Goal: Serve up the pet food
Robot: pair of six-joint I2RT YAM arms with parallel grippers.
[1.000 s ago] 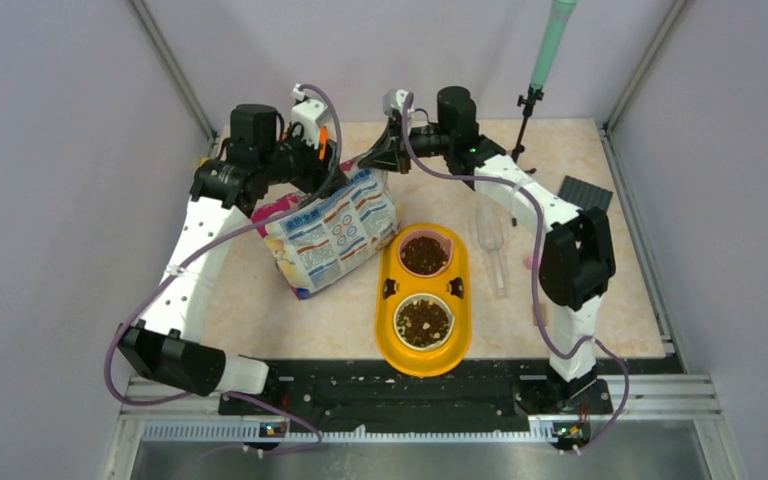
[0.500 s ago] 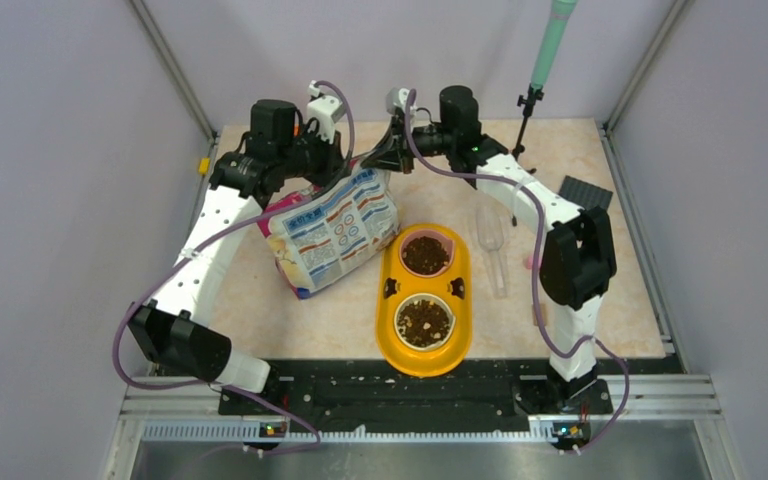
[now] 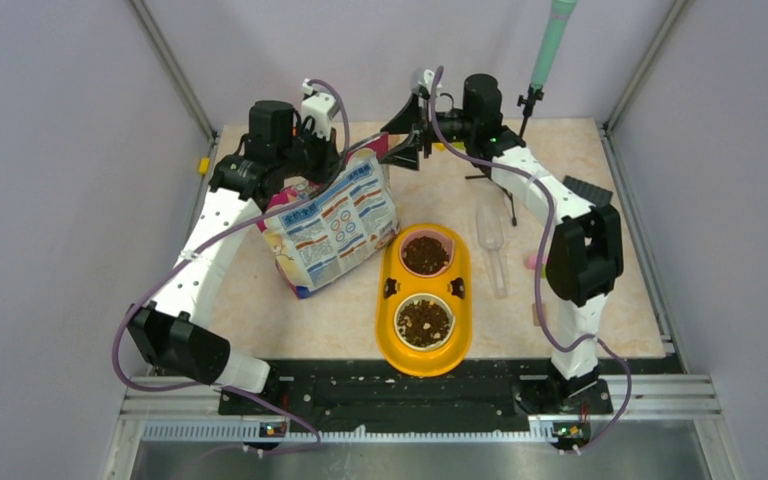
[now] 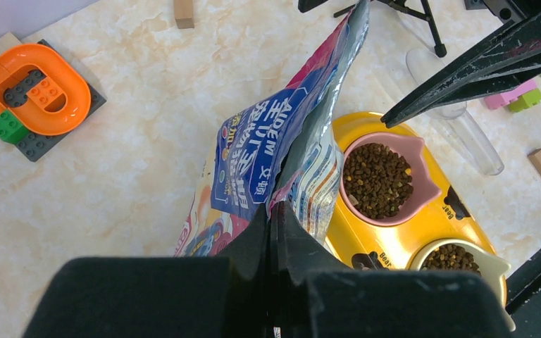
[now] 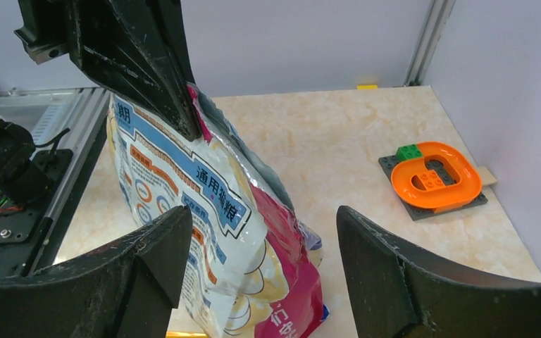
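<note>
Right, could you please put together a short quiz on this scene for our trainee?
1. True or false: the left end effector is shut on the top edge of the cat food bag.
2. Which bowls in the yellow feeder hold kibble? A the pink one only; B the white one only; C both.
3. Fill in: in the top view, the clear scoop lies to the feeder's ____.
Key: 1 true; 2 C; 3 right.

Top view looks down; wrist views closely share the bag [image 4: 271,151].
</note>
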